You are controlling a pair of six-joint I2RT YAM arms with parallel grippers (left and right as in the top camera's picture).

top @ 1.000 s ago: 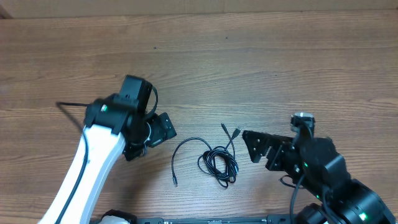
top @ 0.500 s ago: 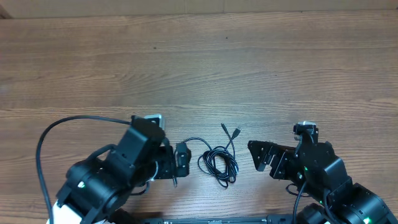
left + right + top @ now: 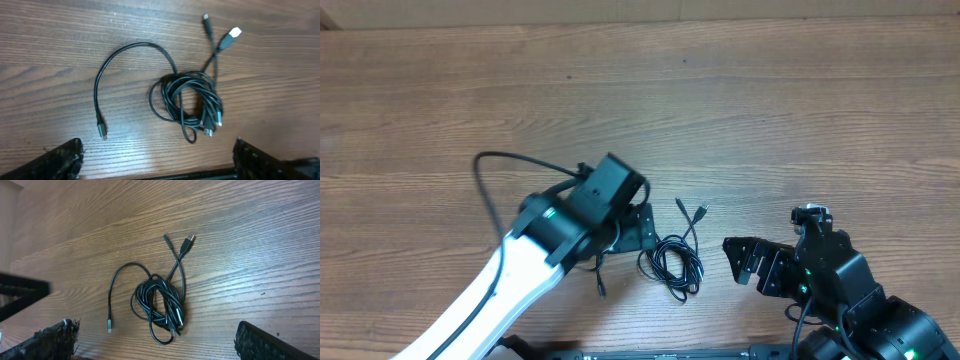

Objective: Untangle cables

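Left claw (image 3: 638, 228) spread wide with nothing in it, hanging over the looping strand (image 3: 125, 50) right beside the tangled cables (image 3: 672, 262); right claw (image 3: 737, 260) also wide apart and empty, off on the other side of the bundle, not touching it. Cables lying flat on the wooden surface (image 3: 770, 120) between the two claws: knotted coil in the middle, strand arcing out left, silver plug (image 3: 234, 33) and thin dark plug (image 3: 206, 18) poking out the far side.
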